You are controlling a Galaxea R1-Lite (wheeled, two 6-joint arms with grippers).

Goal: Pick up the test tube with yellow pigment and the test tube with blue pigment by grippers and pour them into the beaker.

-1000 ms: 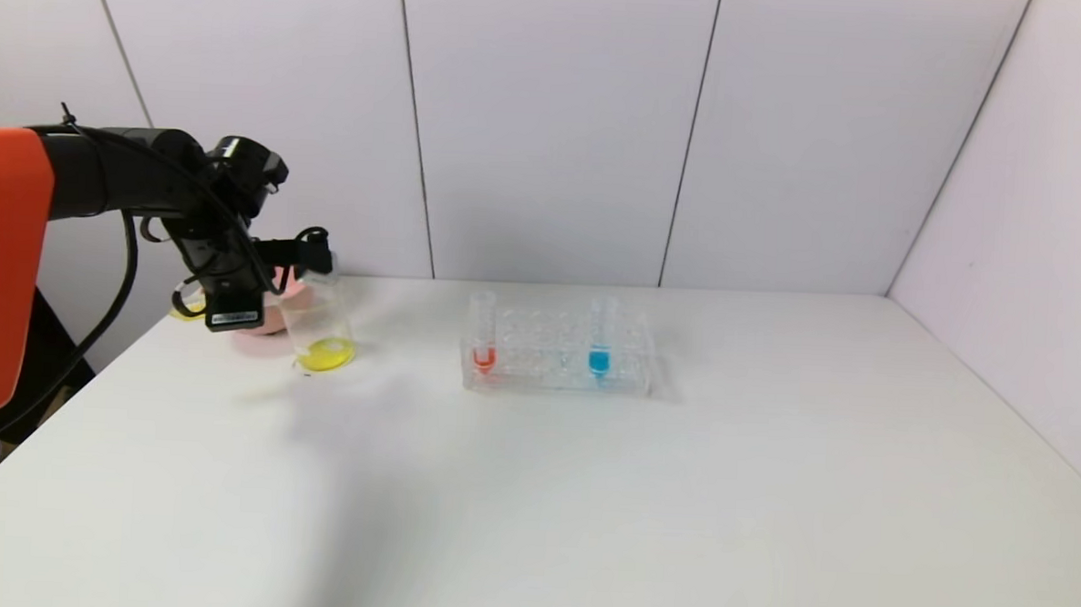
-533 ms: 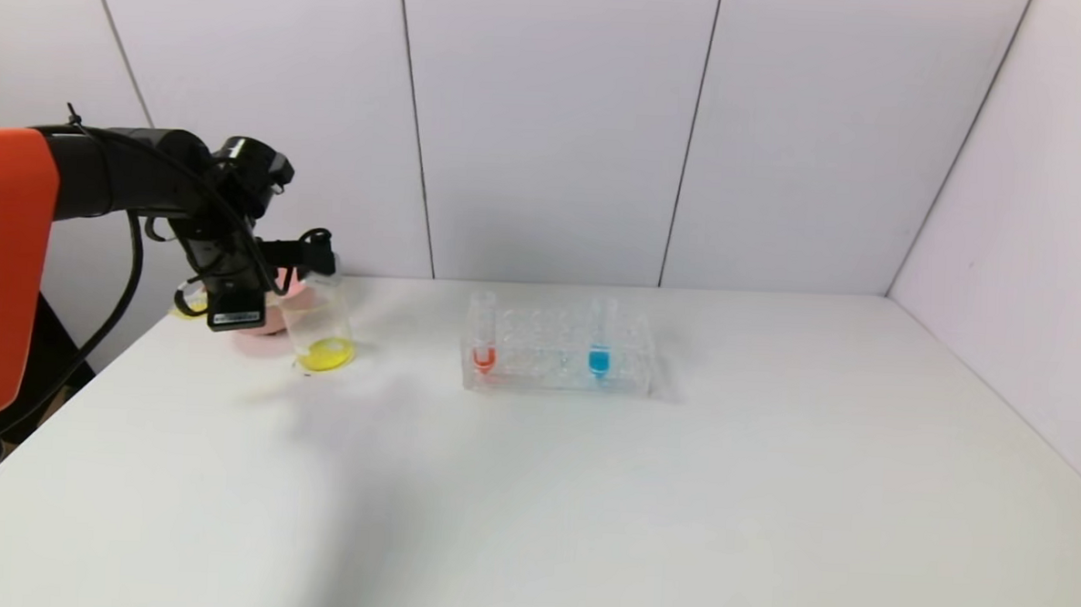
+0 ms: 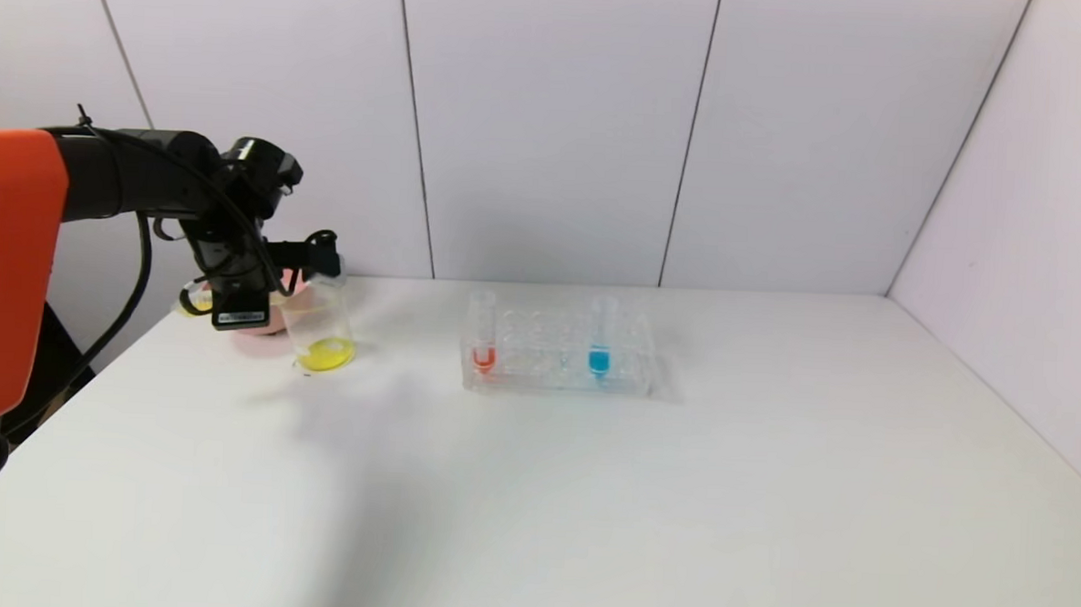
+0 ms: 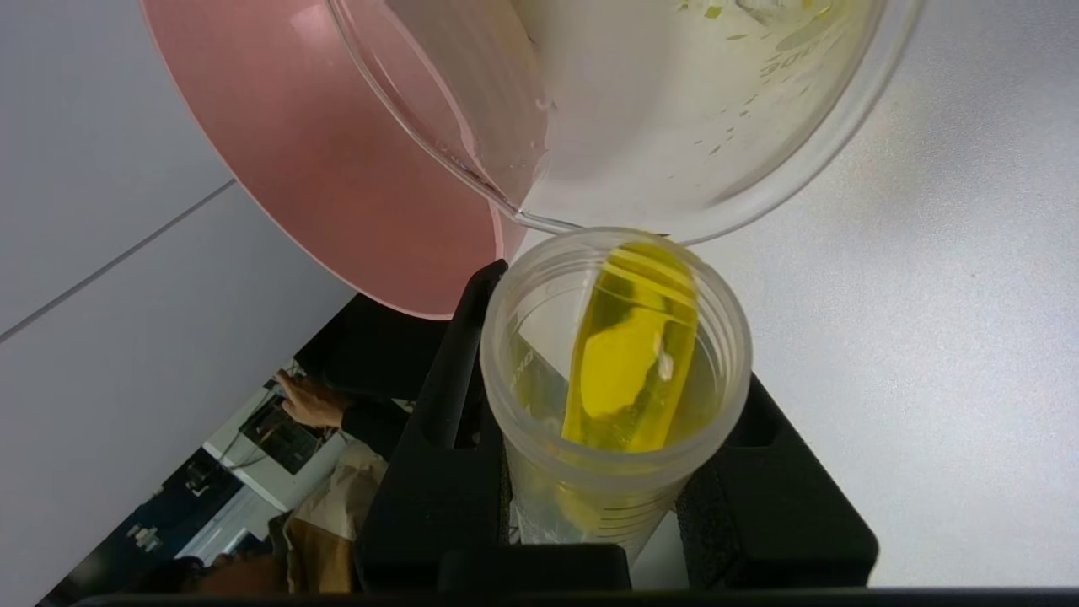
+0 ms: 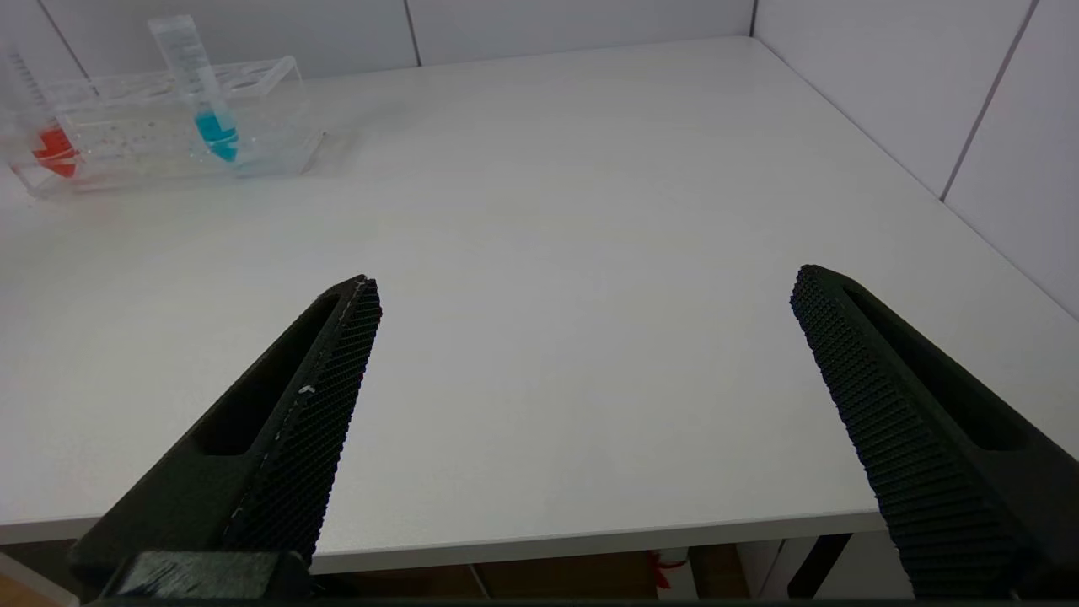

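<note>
My left gripper (image 3: 316, 255) is shut on the test tube with yellow pigment (image 3: 326, 274). It holds the tube tipped, nearly level, with its mouth over the beaker (image 3: 319, 323). A pool of yellow liquid lies at the beaker's bottom. In the left wrist view, black fingers (image 4: 438, 396) clamp the tube (image 4: 628, 362), which still has yellow liquid inside, just off the beaker's rim (image 4: 759, 160). The test tube with blue pigment (image 3: 601, 338) stands upright in the rack and shows in the right wrist view (image 5: 211, 110). My right gripper (image 5: 586, 312) is open and empty over the table's near right edge.
A pink bowl (image 3: 261, 326) stands right behind the beaker, close to the table's left edge; it also shows in the left wrist view (image 4: 337, 169). The clear tube rack (image 3: 558, 352) holds an orange-red tube (image 3: 483, 333) at its left end. White walls close the back and right.
My left gripper with the yellow tube has shifted slightly right over the beaker. Nothing else has moved.
</note>
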